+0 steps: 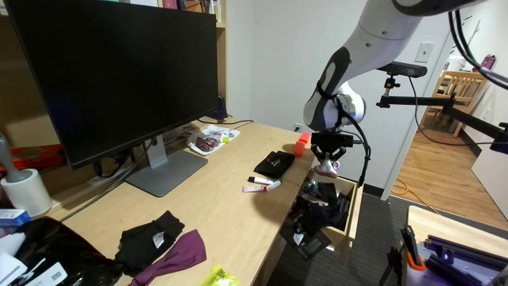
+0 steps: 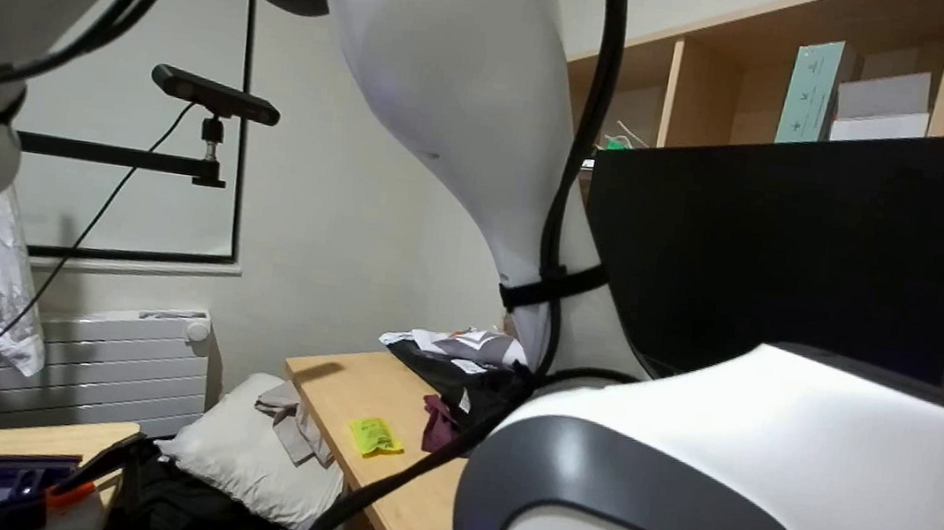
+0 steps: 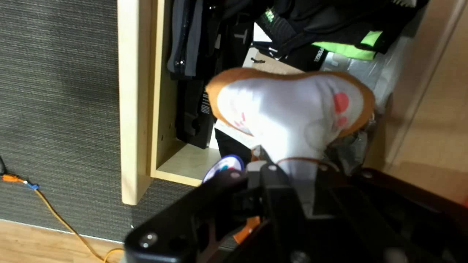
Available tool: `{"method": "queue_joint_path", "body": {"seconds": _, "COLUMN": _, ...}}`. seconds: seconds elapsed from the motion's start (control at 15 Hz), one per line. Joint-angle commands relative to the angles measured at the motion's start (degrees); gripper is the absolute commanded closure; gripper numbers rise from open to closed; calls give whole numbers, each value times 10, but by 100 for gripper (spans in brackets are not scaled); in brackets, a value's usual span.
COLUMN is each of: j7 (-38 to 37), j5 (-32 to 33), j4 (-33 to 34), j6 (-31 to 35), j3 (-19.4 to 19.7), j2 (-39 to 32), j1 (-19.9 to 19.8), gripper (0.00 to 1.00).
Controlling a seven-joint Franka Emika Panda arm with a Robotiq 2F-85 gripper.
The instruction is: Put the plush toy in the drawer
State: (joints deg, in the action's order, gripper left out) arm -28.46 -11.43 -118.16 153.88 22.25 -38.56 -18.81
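1. We see the end effector [image 1: 328,156] closed on one plush toy [image 3: 289,106], its fingers parted only by the pinched, narrowed fabric.
2. The toy is a soft, two-lobed lump of whitish cloth with orange edging and pink-red dots; it hangs over the drawer [image 1: 356,208], though we cannot tell how high above what lies inside.
3. The drawer is a pulled-out box with smooth, pale wood walls. Within it we find matte black fabric [image 3: 329,22] with bright green patches, and crinkled, see-through plastic [image 3: 384,69], too tangled for us to count.
4. Beside the drawer runs the bench [image 1: 226,206], flat and of pale wood.
5. On the bench near the drawer, we count one flat black pouch [image 1: 274,165] with pale print, one red-orange strip [image 1: 302,144] and at least two small, slender tubes [image 1: 260,180].
6. Well apart from the drawer, we count one creased black cloth [image 1: 139,242] with a white tag [image 1: 158,240], one twisted purple cloth [image 1: 186,251], one flat monitor [image 1: 131,79] and, in both exterior views, one shiny yellow packet [image 2: 374,437].
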Motion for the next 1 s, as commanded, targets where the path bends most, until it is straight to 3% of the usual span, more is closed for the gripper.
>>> {"method": "queue_joint_path", "body": {"seconds": 0.0, "j7": 2, "j5": -18, "j4": 20, "j6": -11, "j3": 11, "j2": -25, "j1": -16, "gripper": 91}}
{"method": "queue_joint_path", "body": {"seconds": 0.4, "j7": 21, "j5": -31, "j4": 38, "j6": -41, "j3": -4, "j2": -44, "j1": -53, "gripper": 90}}
{"method": "queue_joint_path", "body": {"seconds": 0.47, "j7": 19, "j5": -33, "j4": 38, "j6": -42, "j3": -5, "j2": -44, "j1": -54, "gripper": 63}}
{"method": "queue_joint_path", "body": {"seconds": 0.53, "j7": 19, "j5": -35, "j4": 38, "j6": -44, "j3": -6, "j2": -41, "j1": -54, "gripper": 62}}
{"method": "queue_joint_path", "body": {"seconds": 0.67, "j7": 17, "j5": -42, "j4": 36, "j6": -41, "j3": -9, "j2": -34, "j1": -53, "gripper": 51}}
{"method": "queue_joint_path", "body": {"seconds": 0.93, "j7": 20, "j5": -50, "j4": 33, "j6": -28, "j3": -16, "j2": -23, "j1": -48, "gripper": 24}}
